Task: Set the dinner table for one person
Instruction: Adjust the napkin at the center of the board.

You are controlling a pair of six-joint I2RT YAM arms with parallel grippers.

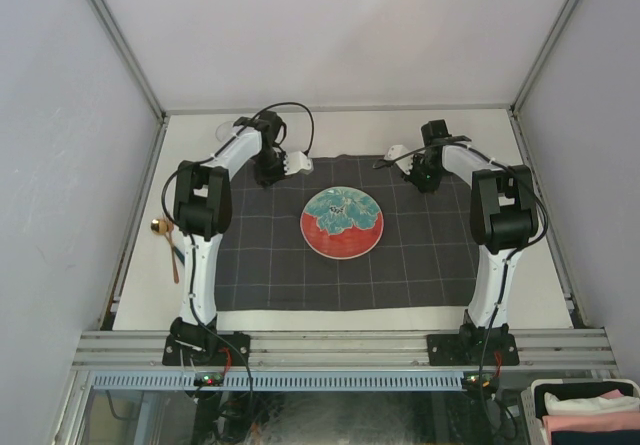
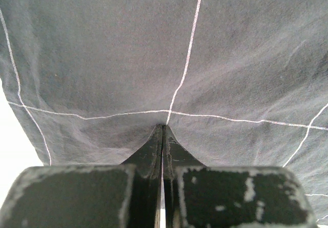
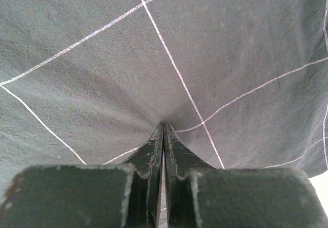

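Cloth (image 1: 420,255) lies spread on the desk (image 1: 350,130), which fills the bay between the rails. Plate (image 1: 342,222) sits at cloth centre. Spoon (image 1: 170,250) lies off the cloth at the desk's left edge, not yet placed. Both the left tool (image 2: 163,126) and the right tool (image 3: 163,125) are pinched on the cloth's far edge. Judged roughly midway.

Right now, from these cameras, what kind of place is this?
Probably a robot test cell, not a home: panel walls enclose the dinner table, two arms are bolted at its near edge, and a checked cloth holds one plate.
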